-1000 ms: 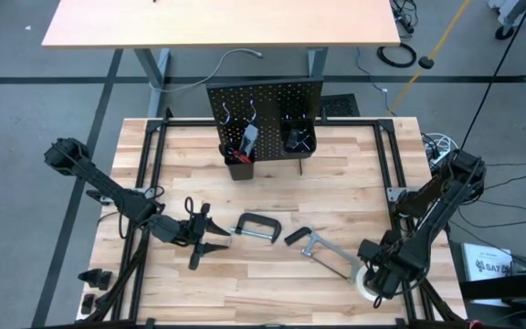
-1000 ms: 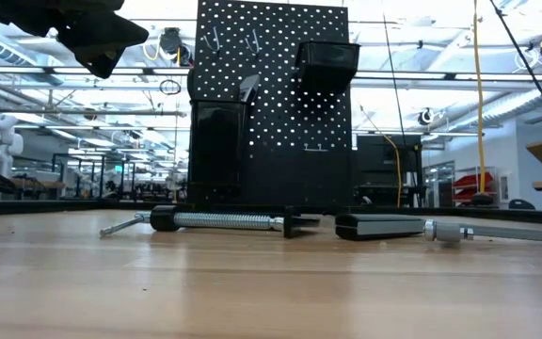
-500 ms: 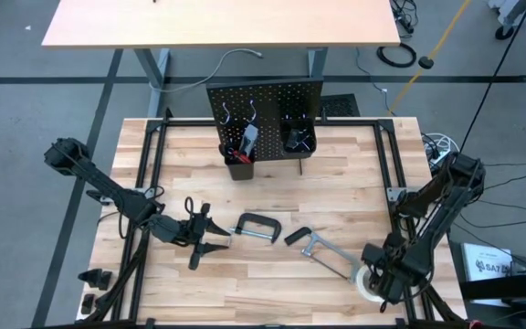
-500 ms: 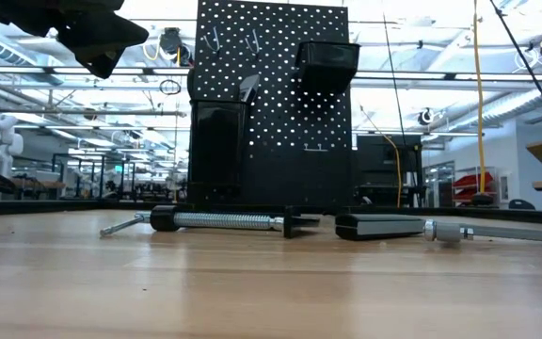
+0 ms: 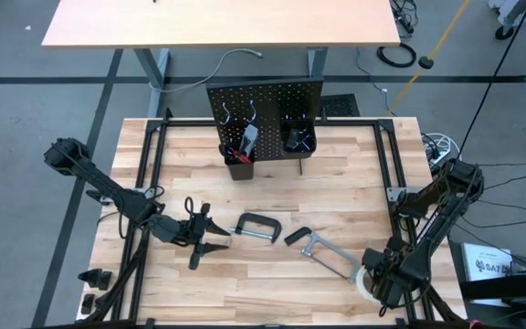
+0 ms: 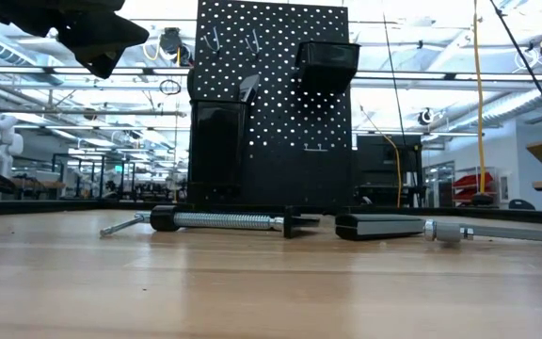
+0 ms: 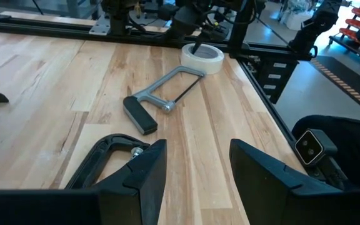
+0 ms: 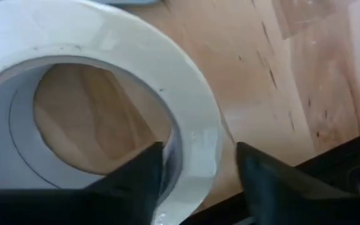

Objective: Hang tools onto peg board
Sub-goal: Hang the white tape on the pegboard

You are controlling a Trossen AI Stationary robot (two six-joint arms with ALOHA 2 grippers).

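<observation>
The right gripper (image 5: 379, 285) is down at the white tape roll (image 5: 367, 281), which lies flat on the tabletop (image 5: 272, 196) at the corner nearest the right arm's base. In the right wrist view, one finger (image 8: 144, 167) stands inside the roll's central hole and the other finger (image 8: 262, 169) stands outside the ring, so a section of the roll's wall (image 8: 192, 150) sits directly between them. The fingers are parted around that wall, and whether they already press on it cannot be told from the views. The coming move turns on this straddle: closing across the wall should pinch the roll at one point of its rim, and the roll has no long axis to align with, only the flat ring plane. The peg board (image 5: 265, 108) stands well apart from the fingers, at the far edge of the table, with its silver hooks (image 5: 226, 113) facing the arms. The left gripper (image 5: 210, 239) hovers with its fingers spread and empty, just beside the black C-clamp (image 5: 257, 227); the grey hacksaw (image 7: 162, 99) lies beyond it toward the tape. The right arm is clearly the nearer one to the tape roll.
</observation>
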